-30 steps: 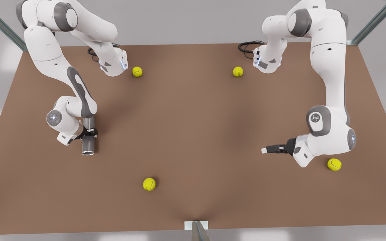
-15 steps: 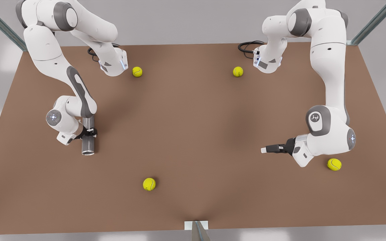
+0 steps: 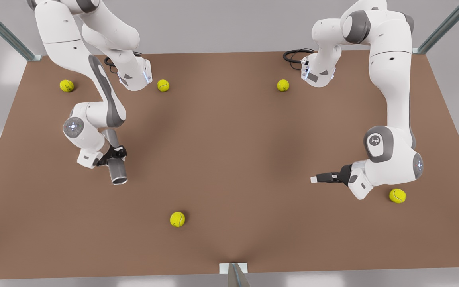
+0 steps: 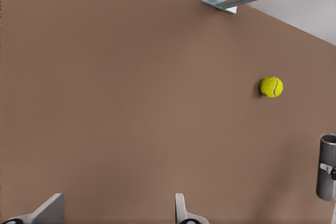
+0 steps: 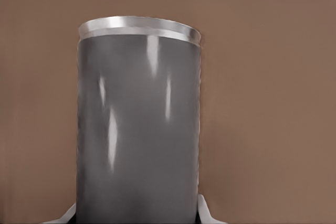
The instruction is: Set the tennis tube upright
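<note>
The right hand (image 3: 114,158), at the front view's left, is clamped across the tube (image 3: 116,164) mid-body, likely so it can be swung upright; it hangs tilted above the tabletop (image 3: 229,159). The left hand (image 3: 318,178) waits, fingers apart.

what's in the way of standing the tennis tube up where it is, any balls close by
Nothing visible. The right gripper grips the tennis tube mid-body, rim end tilted over bare table. The nearest tennis ball lies well apart. The left gripper waits open across the table.
</note>
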